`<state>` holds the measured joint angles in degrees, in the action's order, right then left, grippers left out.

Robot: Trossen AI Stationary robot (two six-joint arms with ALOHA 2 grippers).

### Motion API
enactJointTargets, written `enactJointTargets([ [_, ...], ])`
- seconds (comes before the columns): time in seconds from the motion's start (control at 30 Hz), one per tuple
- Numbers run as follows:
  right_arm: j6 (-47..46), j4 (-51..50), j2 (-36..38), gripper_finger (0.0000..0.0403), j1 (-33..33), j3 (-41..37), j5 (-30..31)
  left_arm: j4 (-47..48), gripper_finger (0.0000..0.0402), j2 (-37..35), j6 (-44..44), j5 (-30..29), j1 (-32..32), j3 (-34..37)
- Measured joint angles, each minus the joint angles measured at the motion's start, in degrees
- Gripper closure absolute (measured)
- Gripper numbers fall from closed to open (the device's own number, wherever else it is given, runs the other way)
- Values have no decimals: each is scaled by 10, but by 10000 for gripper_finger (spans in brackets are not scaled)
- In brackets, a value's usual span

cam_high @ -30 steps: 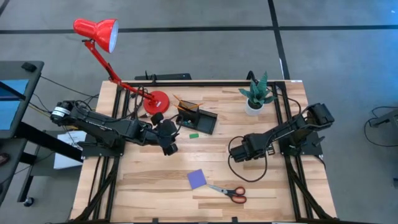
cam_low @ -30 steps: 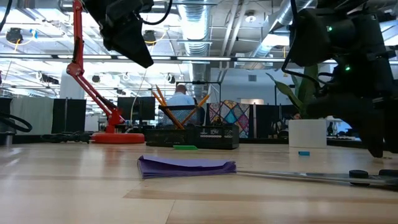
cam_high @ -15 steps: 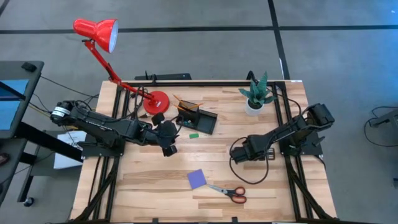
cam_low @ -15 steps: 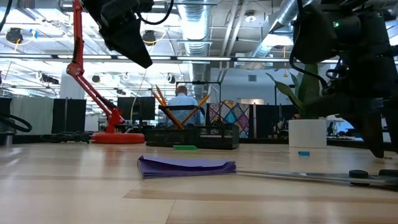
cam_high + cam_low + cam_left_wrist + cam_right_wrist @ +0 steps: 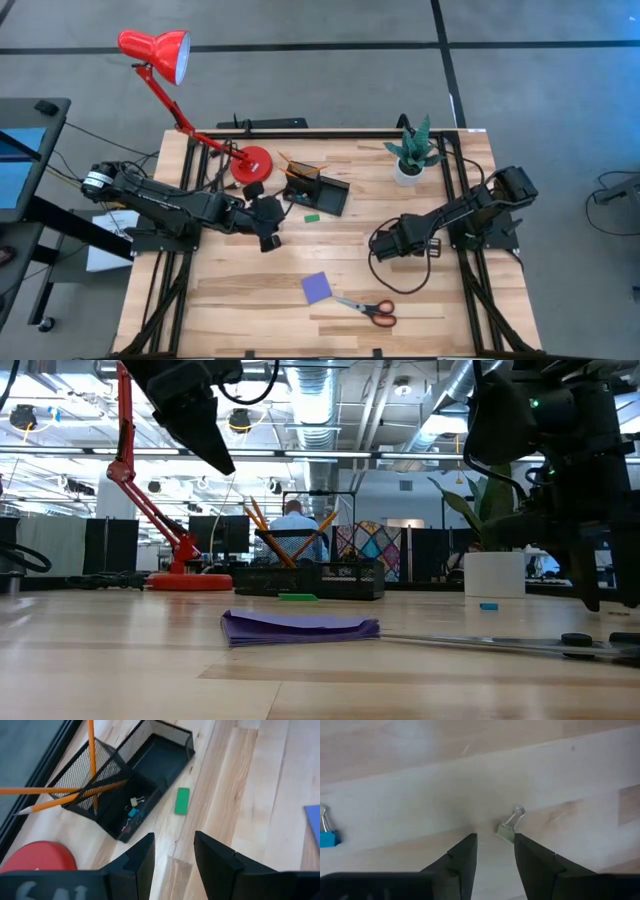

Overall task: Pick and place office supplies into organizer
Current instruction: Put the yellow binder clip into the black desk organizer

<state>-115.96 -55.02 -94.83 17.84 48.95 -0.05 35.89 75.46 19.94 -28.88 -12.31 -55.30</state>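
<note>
The black mesh organizer (image 5: 318, 188) stands at the table's far middle, with orange pencils (image 5: 85, 790) leaning in its tall section and small clips (image 5: 133, 812) in a low one. A green eraser (image 5: 182, 801) lies flat on the table just in front of it. A purple notepad (image 5: 317, 288) and red-handled scissors (image 5: 368, 310) lie near the front edge. My left gripper (image 5: 174, 837) hangs open above the table, left of the eraser, holding nothing. My right gripper (image 5: 495, 838) points down, open, low over the table, with a small pale binder clip (image 5: 509, 827) just beyond its fingertips.
A blue binder clip (image 5: 326, 836) lies on the table near the right gripper. A red desk lamp (image 5: 250, 162) stands left of the organizer and a potted plant (image 5: 412, 155) at the far right. Bare wood lies between the two arms.
My right gripper has rolled about its own axis while staying over the same spot. My left gripper has also turned slightly in place. No object has moved.
</note>
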Motion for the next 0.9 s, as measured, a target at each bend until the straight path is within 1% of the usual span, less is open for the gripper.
enactJointTargets([
  [0.27,-16,6,1,278,16,-11,2,7,272,0,4,-1,0,0],
  [0.53,-72,24,-2,280,21,-14,18,6,272,0,7,-1,0,0],
  [0.67,-72,20,-11,280,21,-12,25,6,272,0,8,-1,0,0],
  [0.77,-93,-1,-17,280,25,-10,23,7,272,0,8,-1,0,0],
  [0.9,-88,15,-17,280,32,-13,34,6,272,0,7,-1,0,0],
])
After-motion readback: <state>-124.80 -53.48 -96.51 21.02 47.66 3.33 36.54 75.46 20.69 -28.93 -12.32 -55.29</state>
